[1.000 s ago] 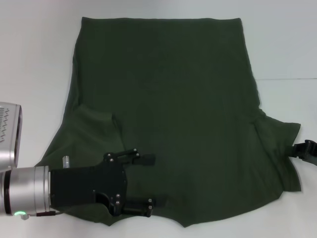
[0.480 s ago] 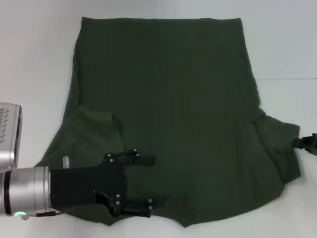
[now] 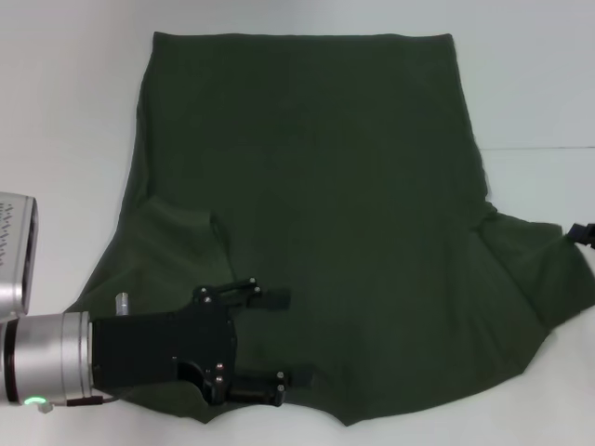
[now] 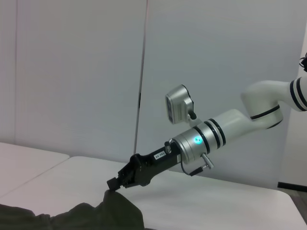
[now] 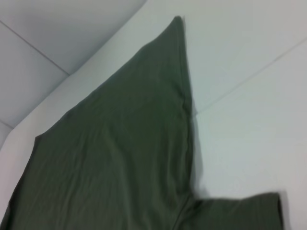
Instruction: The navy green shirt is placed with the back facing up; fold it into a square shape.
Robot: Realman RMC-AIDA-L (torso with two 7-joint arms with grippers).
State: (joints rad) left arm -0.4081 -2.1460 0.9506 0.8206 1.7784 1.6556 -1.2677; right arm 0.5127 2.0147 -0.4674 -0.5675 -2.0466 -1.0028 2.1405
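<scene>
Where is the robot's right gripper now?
In the head view the right gripper peeks in at the far right edge, at the tip of the navy green shirt's right sleeve; the left wrist view shows it gripping that fabric.

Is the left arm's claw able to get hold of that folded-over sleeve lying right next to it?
Probably yes. The left gripper, fingers open, hangs over the navy green shirt beside that sleeve, and nothing lies between them.
</scene>
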